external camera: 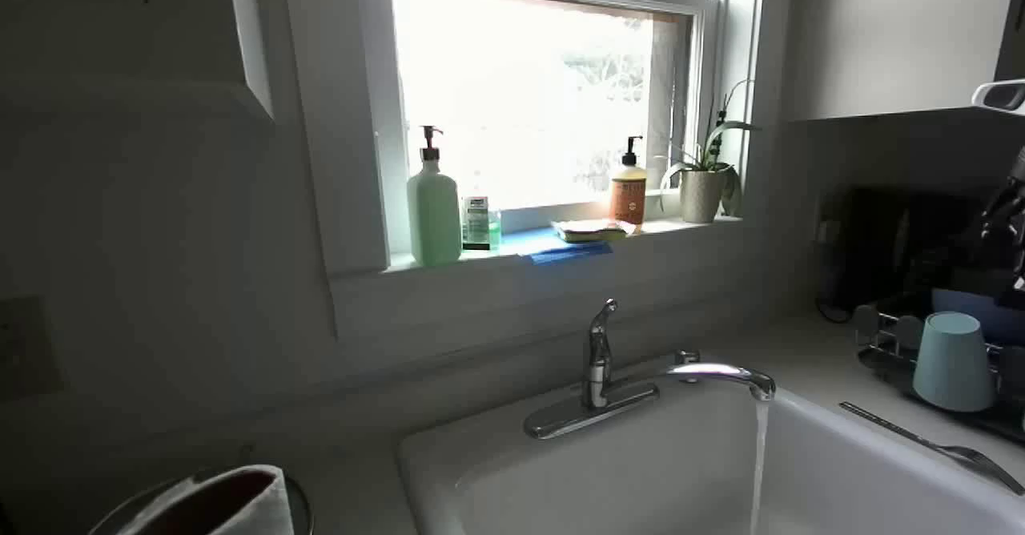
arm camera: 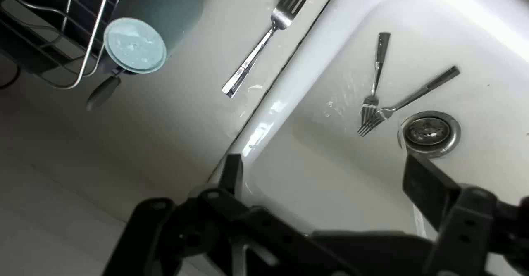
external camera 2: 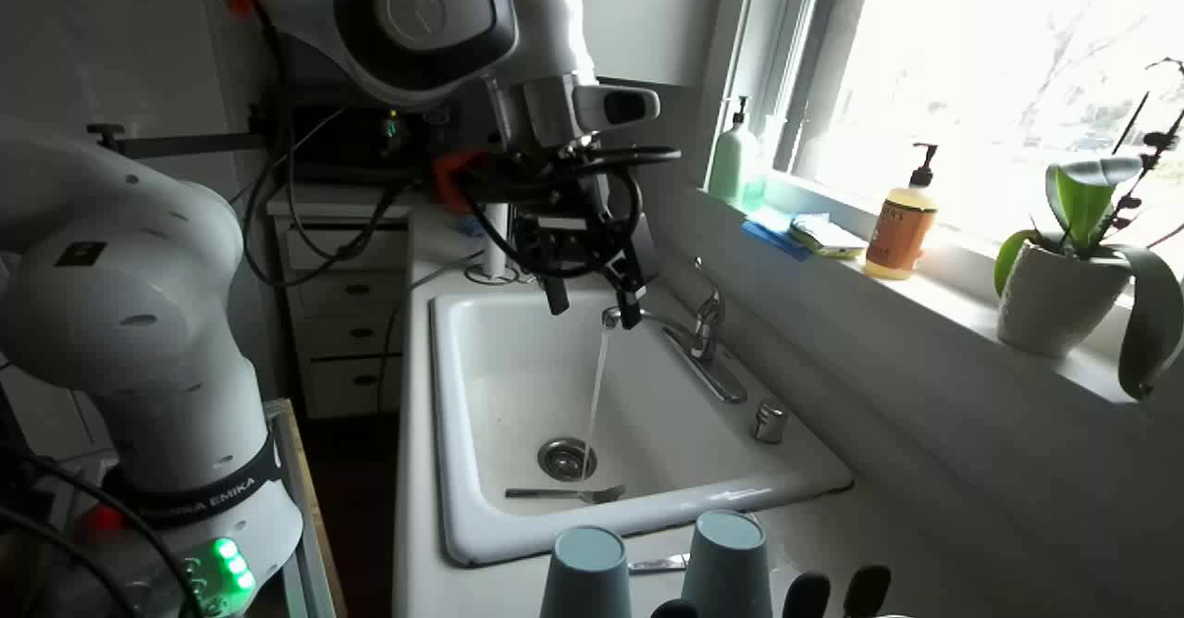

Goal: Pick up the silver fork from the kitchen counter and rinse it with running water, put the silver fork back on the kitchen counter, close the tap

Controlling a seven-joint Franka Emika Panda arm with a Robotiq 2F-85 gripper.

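Observation:
A silver fork (arm camera: 272, 30) lies on the pale kitchen counter (arm camera: 177, 127) beside the sink; it shows in both exterior views (external camera: 933, 442) (external camera 2: 659, 563). In the wrist view two more fork shapes lie in the basin, one pointing at the drain side (arm camera: 417, 94) and one steeper (arm camera: 377, 69), tines overlapping; an exterior view shows one clearly (external camera 2: 555, 494). The chrome tap (external camera: 598, 359) (external camera 2: 707, 322) has its lever upright. Running water (external camera: 759, 463) (external camera 2: 599, 377) (arm camera: 419, 222) falls from its spout. My gripper (external camera 2: 593, 315) (arm camera: 322, 168) is open and empty above the sink, near the spout.
The white sink (external camera 2: 490, 396) has a raised rim and a drain (external camera 2: 566, 459). Pale blue cups (external camera 2: 589, 553) (external camera: 953, 363) and a wire dish rack (arm camera: 89, 40) stand beside the sink. Bottles, a sponge (external camera: 592, 231) and a potted plant (external camera 2: 1064, 294) stand on the window ledge.

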